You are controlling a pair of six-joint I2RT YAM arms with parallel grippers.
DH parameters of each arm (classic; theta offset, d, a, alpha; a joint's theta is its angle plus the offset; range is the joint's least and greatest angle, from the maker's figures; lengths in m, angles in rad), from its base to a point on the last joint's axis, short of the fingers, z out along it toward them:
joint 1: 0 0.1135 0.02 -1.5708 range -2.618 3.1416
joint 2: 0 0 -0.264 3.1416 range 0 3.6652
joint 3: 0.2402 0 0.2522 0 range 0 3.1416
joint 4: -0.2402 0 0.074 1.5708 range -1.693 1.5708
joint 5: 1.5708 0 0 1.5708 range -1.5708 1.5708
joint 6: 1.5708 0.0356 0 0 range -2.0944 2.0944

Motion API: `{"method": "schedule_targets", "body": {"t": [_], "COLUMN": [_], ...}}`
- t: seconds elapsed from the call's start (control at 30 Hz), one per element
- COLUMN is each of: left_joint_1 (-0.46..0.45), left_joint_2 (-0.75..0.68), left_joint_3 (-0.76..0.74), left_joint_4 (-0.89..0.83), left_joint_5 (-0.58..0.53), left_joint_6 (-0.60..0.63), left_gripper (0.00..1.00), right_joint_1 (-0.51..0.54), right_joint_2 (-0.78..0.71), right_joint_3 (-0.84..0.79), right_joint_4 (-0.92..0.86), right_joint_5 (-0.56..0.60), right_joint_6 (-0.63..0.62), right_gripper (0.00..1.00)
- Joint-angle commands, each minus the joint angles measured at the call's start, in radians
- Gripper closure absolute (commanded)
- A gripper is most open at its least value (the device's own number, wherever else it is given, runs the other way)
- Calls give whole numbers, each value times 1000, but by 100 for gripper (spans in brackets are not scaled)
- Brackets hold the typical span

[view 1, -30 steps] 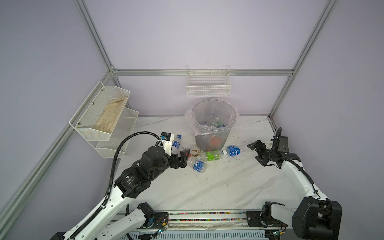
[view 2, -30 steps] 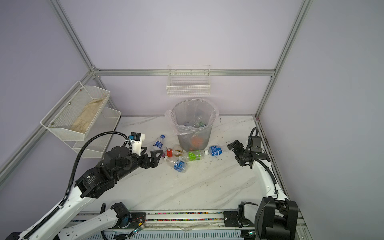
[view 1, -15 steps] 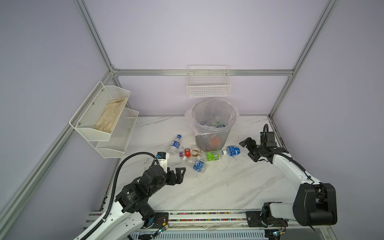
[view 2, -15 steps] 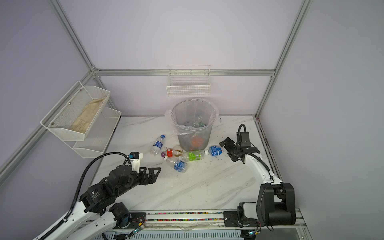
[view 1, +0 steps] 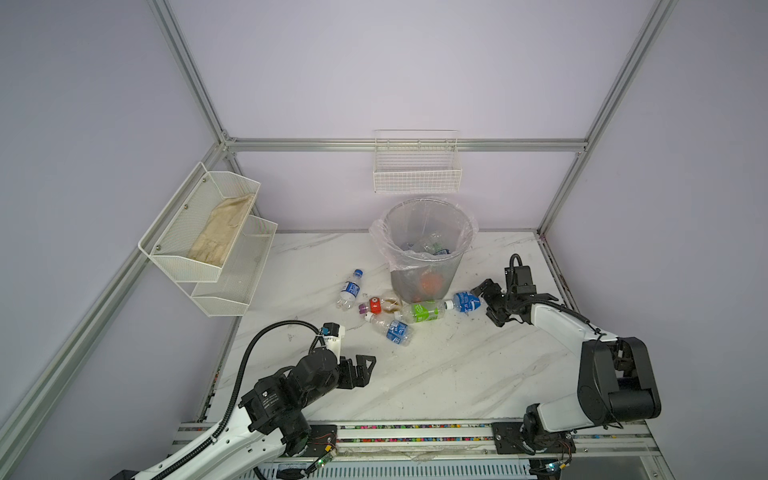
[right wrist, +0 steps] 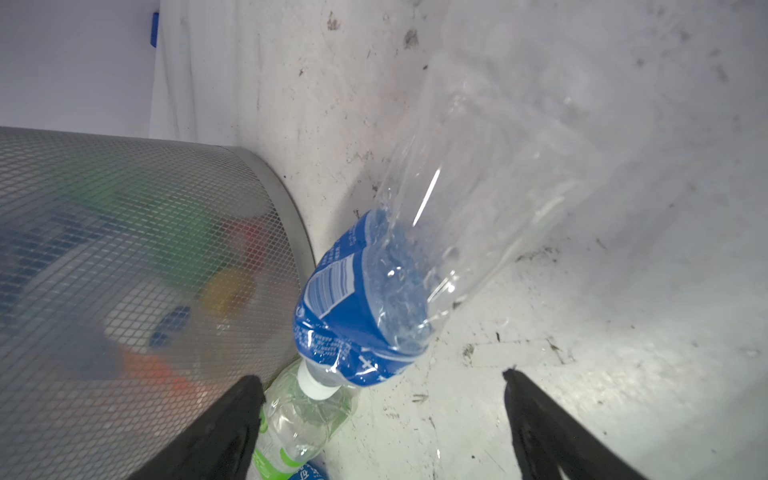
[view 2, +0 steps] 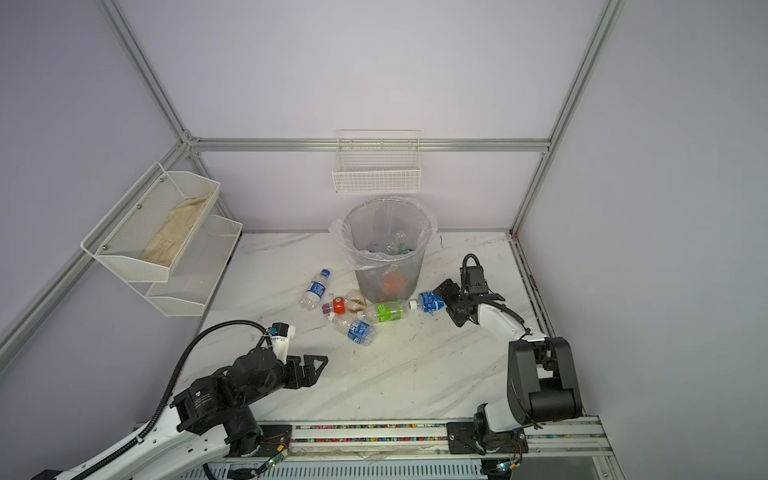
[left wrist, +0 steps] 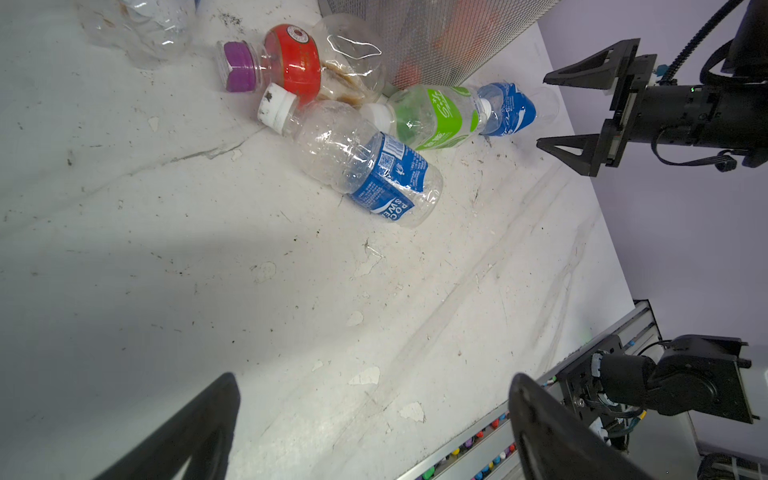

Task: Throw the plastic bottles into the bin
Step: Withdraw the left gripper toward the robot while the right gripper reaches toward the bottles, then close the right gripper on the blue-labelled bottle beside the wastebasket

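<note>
bottles: five on the table, at the bin's foot; more inside | blue-label bottle: just ahead of the right gripper, whose jaws are spread and empty, likely the next pick | left gripper: wide, empty, well short of the cluster | table: scuffed marble-look; lilac walls, wire baskets

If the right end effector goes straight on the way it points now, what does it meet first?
Most likely the blue-labelled bottle, lying beside the bin: the right wrist view shows it directly ahead of the right end effector, in line with its open jaws. How near it is, I cannot tell.
</note>
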Motion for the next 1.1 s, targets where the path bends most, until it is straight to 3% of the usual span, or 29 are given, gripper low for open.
{"method": "schedule_targets", "body": {"t": [0.0, 0.27, 0.47, 0.77, 1.07], "left_joint_1": [-20, -67, -110, -128, -135], "left_joint_2": [-2, 6, 3, 15, 25], "left_joint_3": [-24, -37, -47, -38, -31], "left_joint_4": [25, 24, 24, 24, 24], "left_joint_5": [-42, -63, -95, -110, -124], "left_joint_6": [-25, -59, -81, -81, -82], "left_gripper": [1, 1, 1, 1, 1], "right_joint_1": [7, 7, 8, 8, 7], "right_joint_2": [47, 180, 248, 320, 273], "right_joint_3": [-13, 33, 72, 133, 90], "right_joint_4": [62, 114, 122, 91, 78], "right_joint_5": [3, 23, 52, 86, 126], "right_joint_6": [51, 86, 86, 55, 37], "right_gripper": [8, 12, 23, 40, 69]}}
